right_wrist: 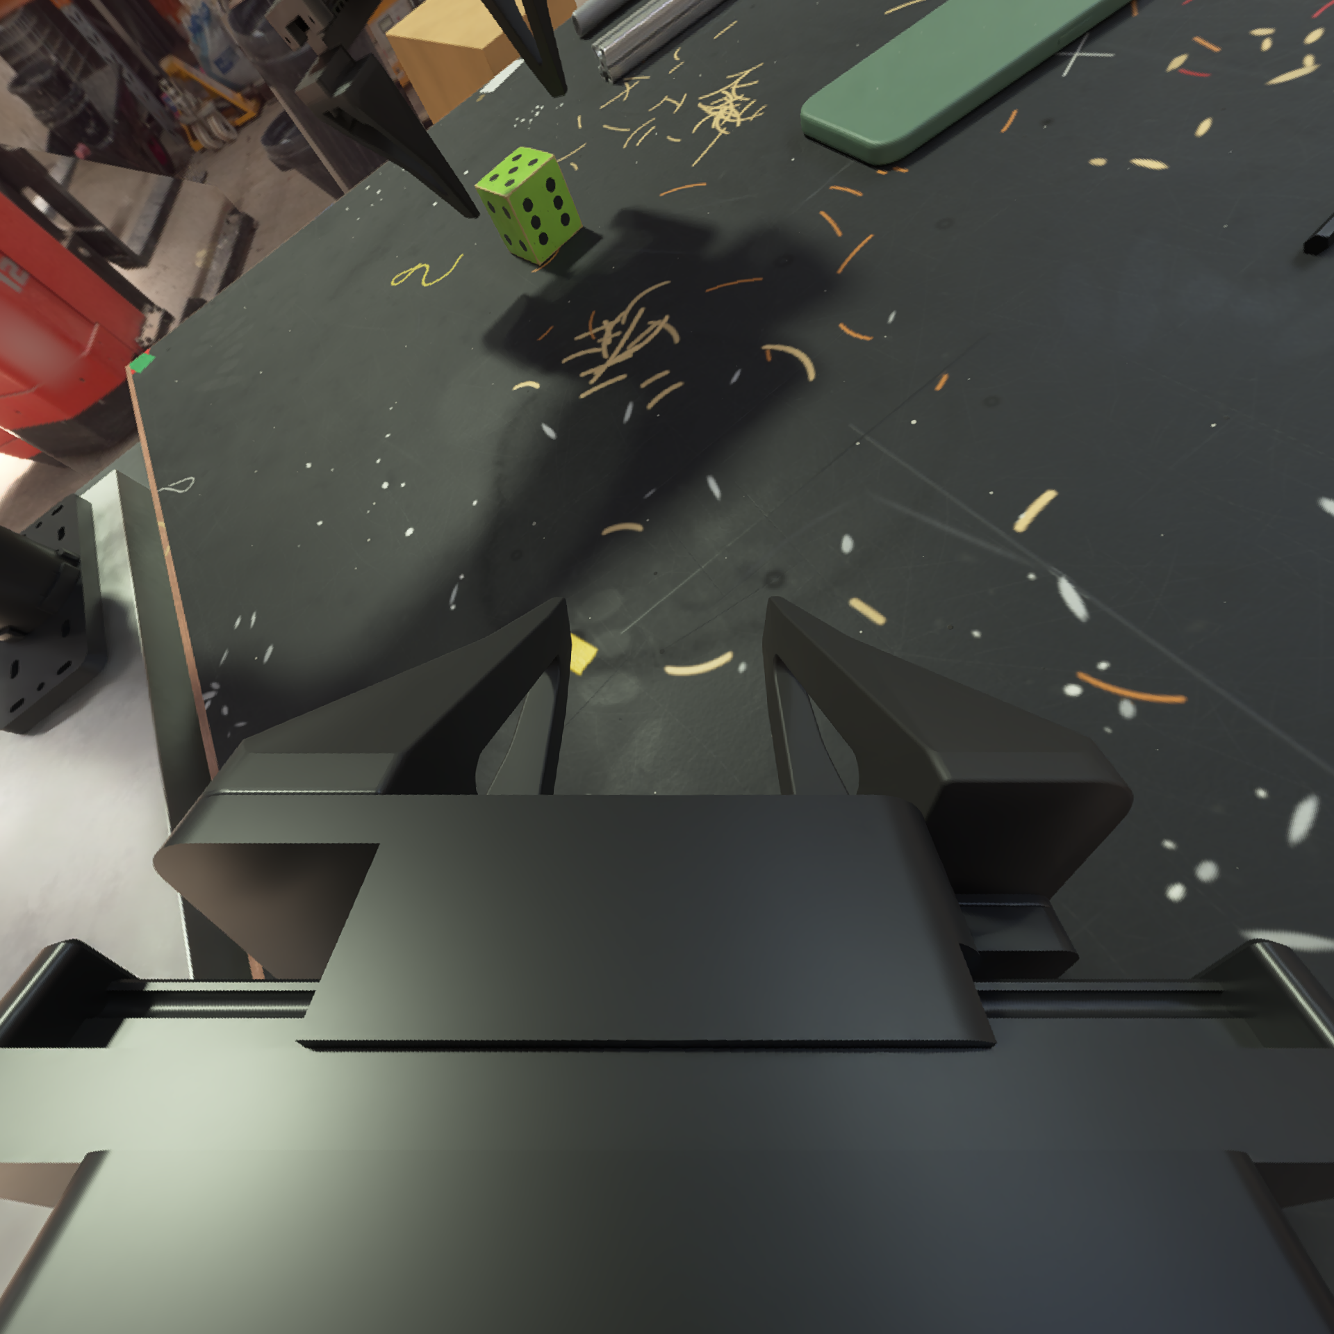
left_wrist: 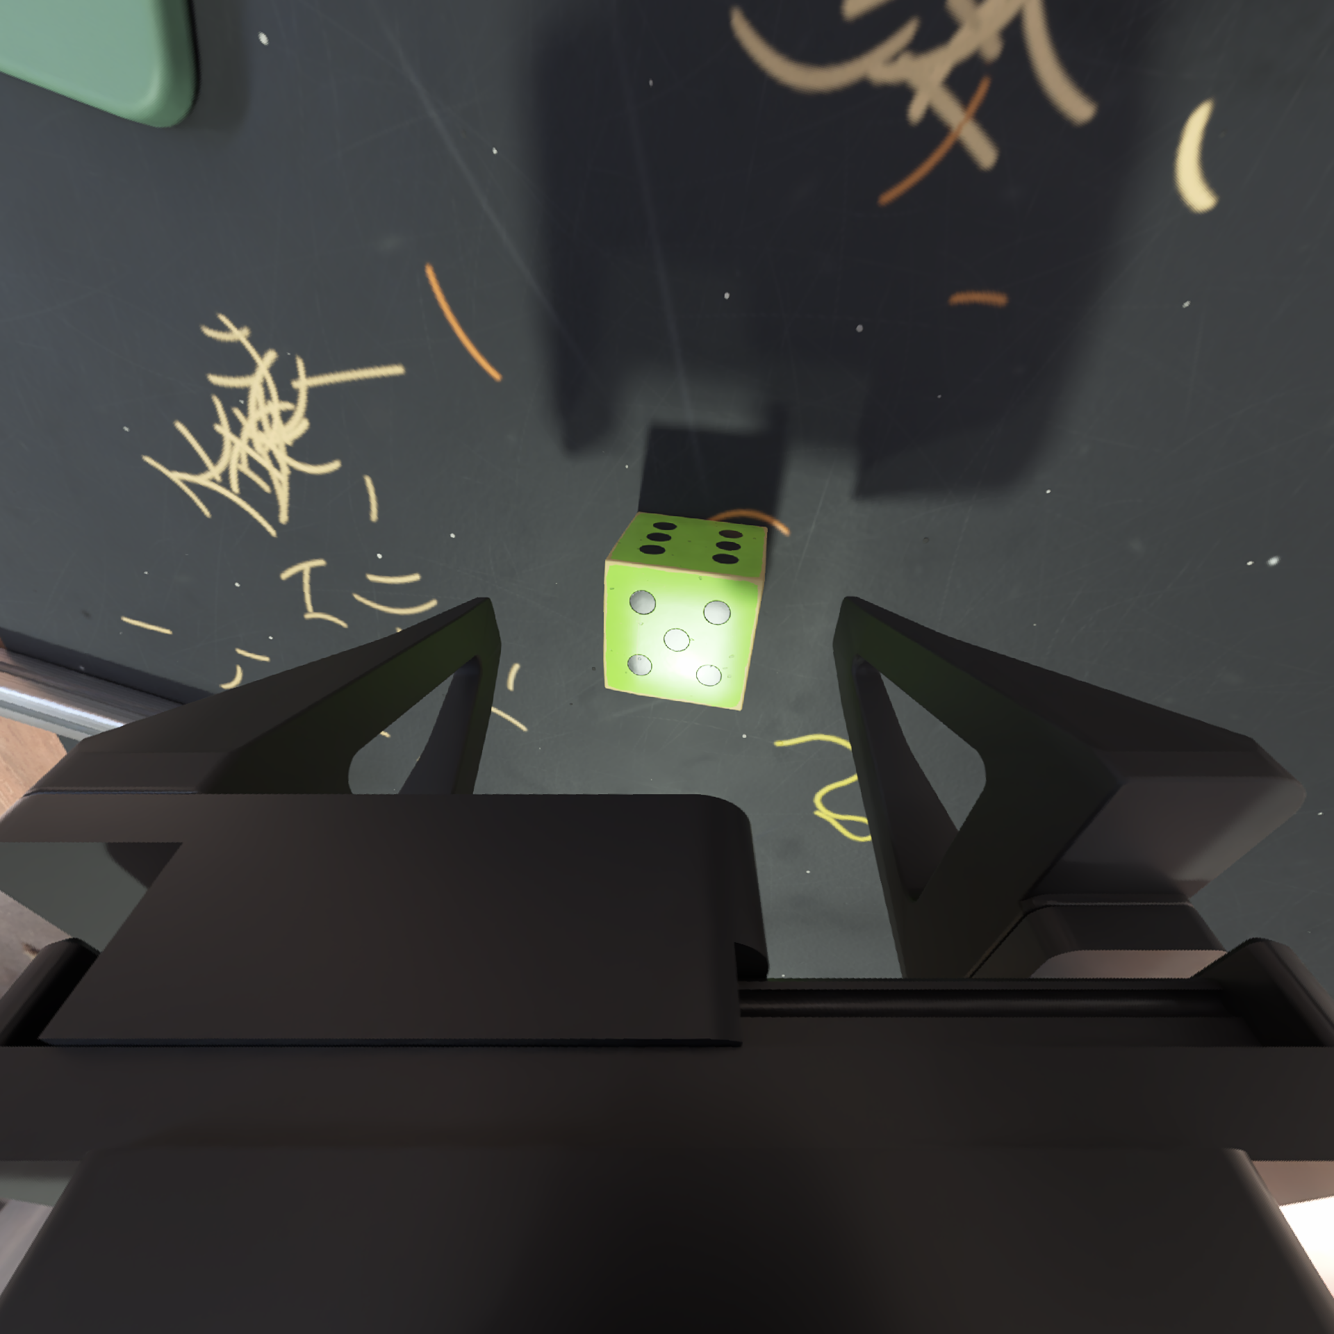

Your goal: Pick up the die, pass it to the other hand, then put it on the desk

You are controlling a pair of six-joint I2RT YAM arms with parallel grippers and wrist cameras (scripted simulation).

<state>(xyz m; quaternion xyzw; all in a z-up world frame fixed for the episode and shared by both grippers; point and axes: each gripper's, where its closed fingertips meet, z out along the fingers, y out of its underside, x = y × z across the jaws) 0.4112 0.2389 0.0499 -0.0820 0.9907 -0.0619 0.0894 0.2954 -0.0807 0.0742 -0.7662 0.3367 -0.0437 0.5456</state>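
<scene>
Scuffed dark desk (right_wrist: 938, 447), chalky scribbles everywhere, green die (left_wrist: 682, 613) sitting on it.

Left gripper (left_wrist: 664, 613) is hovering right over the die, jaws spread wide, die lying dead centre between the tips, probably not touching yet. Right gripper (right_wrist: 664, 613) is hanging well apart from it, jaws parted, holding nothing. Left is way nearer.

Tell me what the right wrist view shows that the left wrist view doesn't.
Only the right wrist view shows the right hand, open above bare desk, a yellow scrap by its fingers, the red equipment beyond the desk's edge, and most of the green pad. Only the left wrist view shows the die centred between the left hand's open fingers. Both share the die standing on the scribbled desk, the left hand over it, ungrasped.
</scene>
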